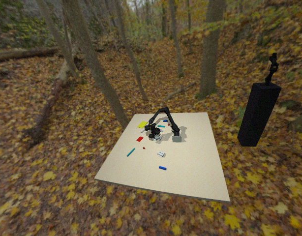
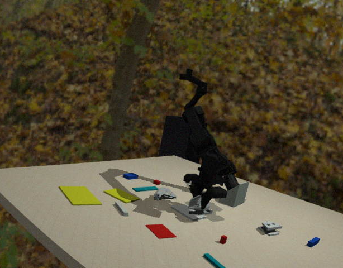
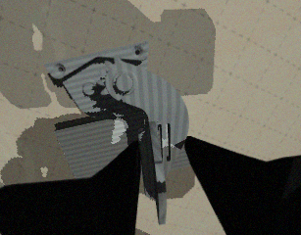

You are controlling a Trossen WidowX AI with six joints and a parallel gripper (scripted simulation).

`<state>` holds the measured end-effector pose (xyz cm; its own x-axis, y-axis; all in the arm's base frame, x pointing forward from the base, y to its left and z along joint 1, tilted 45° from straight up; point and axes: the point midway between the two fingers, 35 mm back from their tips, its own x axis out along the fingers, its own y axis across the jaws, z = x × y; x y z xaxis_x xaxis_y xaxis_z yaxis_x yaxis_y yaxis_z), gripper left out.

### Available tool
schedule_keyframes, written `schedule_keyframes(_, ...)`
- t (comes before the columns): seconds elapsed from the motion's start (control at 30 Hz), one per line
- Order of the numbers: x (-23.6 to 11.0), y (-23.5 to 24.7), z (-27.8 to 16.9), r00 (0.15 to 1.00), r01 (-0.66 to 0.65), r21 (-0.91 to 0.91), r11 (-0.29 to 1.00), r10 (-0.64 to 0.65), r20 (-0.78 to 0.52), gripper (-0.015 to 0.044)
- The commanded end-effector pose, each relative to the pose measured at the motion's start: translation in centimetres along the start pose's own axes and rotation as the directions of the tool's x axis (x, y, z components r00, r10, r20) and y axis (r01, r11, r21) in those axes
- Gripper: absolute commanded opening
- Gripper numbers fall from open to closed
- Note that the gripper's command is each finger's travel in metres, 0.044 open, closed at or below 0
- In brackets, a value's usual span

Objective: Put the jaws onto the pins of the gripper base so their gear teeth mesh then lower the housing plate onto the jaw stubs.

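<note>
My gripper (image 1: 155,134) (image 2: 199,203) (image 3: 162,144) is shut on a grey jaw (image 3: 162,95), gripping its slotted part. The jaw's round hub lies over the right-hand side of the gripper base (image 2: 181,210) (image 3: 86,154). One bare round pin (image 3: 88,88) shows left of the hub. The fingertips are low, just above the base. The hub hides the place beneath it, so I cannot tell whether the jaw sits on its pin. The other jaw (image 2: 165,193) lies on the table beyond the base. The white housing plate (image 1: 161,153) (image 2: 271,225) with two holes stands apart on the table.
A red sheet (image 1: 139,139) (image 2: 161,230), a grey bar (image 2: 121,208) and yellow sheets (image 2: 80,195) lie around the base. A small red block (image 1: 143,147) (image 2: 223,239) and a blue block (image 1: 162,168) (image 2: 313,242) are nearer the housing plate. A grey block (image 1: 176,139) (image 2: 237,196) is at the arm's foot.
</note>
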<state>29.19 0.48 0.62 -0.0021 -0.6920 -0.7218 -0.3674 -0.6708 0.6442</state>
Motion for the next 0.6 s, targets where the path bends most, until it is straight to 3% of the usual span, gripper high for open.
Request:
schedule_keyframes(0.0,0.5,0.1,0.03,1.0,-0.005,-0.005,1.0,0.005,-0.003,0.0134)
schedule_keyframes(0.57,0.77,0.1,0.04,1.0,-0.006,-0.009,1.0,0.005,-0.003,0.0134)
